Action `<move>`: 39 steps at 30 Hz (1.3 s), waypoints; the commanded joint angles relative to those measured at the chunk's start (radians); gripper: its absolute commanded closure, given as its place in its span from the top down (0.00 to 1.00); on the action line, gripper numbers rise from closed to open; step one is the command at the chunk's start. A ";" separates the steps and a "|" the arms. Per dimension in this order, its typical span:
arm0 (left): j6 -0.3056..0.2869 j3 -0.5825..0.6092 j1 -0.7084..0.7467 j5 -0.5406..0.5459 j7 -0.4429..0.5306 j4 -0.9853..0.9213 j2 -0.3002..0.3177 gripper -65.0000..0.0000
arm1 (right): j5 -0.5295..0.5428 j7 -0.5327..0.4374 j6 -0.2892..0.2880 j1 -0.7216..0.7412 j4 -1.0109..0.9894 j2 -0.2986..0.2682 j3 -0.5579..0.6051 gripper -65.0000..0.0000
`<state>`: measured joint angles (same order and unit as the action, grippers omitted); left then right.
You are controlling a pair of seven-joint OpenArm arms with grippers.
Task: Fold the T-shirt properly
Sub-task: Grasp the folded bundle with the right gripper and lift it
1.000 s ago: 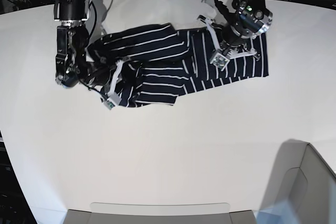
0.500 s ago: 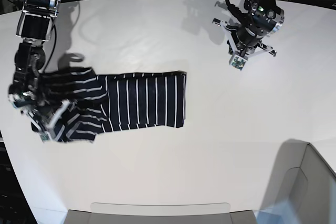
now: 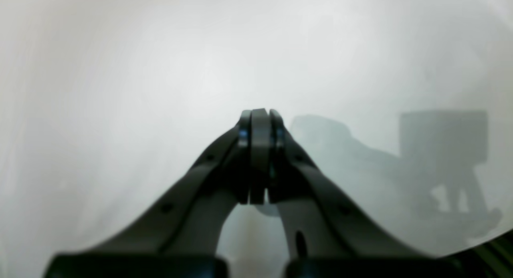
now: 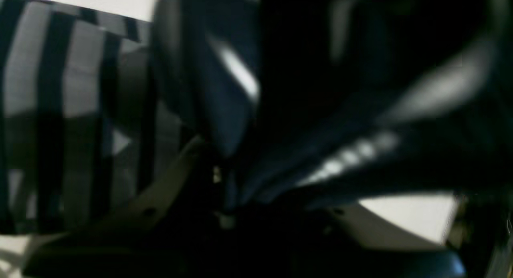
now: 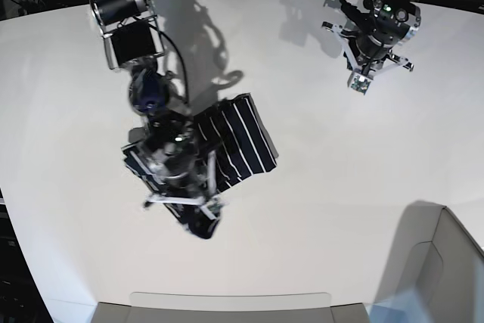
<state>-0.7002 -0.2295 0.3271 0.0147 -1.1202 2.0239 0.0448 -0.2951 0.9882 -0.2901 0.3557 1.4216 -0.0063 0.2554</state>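
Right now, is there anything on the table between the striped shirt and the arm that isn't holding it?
No. In the base view only bare white table separates the dark navy white-striped cloth T-shirt from the idle left gripper.

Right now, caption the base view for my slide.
Right end effector bunching the navy white-striped cloth T-shirt; left end effector shut, clear.

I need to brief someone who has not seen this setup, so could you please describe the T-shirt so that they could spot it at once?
Start from the big white table in the base view and look to its left half, below the right gripper. The T-shirt is the bunched dark navy cloth with thin white stripes, partly lifted and held by that gripper. It is the only cloth on the table.
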 commanded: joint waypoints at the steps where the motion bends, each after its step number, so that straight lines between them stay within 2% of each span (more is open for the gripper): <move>1: 0.002 -0.001 -0.004 0.004 0.021 0.018 0.004 0.00 | -0.017 -0.025 0.030 0.039 0.005 0.004 0.012 0.00; 4: 0.002 -0.001 -0.004 0.004 0.021 0.018 0.004 0.00 | -0.017 -0.028 0.094 0.055 -0.032 0.019 0.074 0.00; 7: 0.002 -0.001 -0.004 0.004 0.021 0.016 0.004 0.00 | -0.017 -0.025 0.131 0.064 -0.075 0.025 0.138 0.00; 20: 0.002 -0.001 -0.012 0.004 0.021 0.001 0.004 0.00 | -0.019 -0.025 0.134 0.038 -0.074 0.061 0.259 0.00; 26: 0.002 -0.001 -0.013 0.004 0.022 -0.004 0.004 0.00 | -0.014 -0.025 0.128 -0.001 0.035 0.061 0.327 0.24; 28: 0.002 -0.001 -0.013 0.004 0.022 -0.004 0.004 0.00 | -0.011 -0.025 0.127 -0.013 0.074 0.061 0.368 0.27; 30: 0.002 -0.001 -0.013 0.004 0.022 -0.004 0.004 0.00 | 0.015 -0.025 0.127 -0.014 0.098 0.061 0.404 0.27; 32: 0.002 -0.003 -0.013 0.004 0.022 -0.004 0.004 0.00 | 0.086 -0.025 0.125 -0.019 0.112 0.061 0.420 0.27; 39: 0.002 -0.003 -0.013 0.004 0.022 -0.005 0.004 0.00 | 0.273 -0.025 0.125 -0.022 0.169 0.052 0.416 0.27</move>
<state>-0.7002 -0.2295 0.3157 0.0154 -1.1133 2.0041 0.0448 -0.0261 0.9794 -0.1673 0.3119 1.5696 0.0338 0.6750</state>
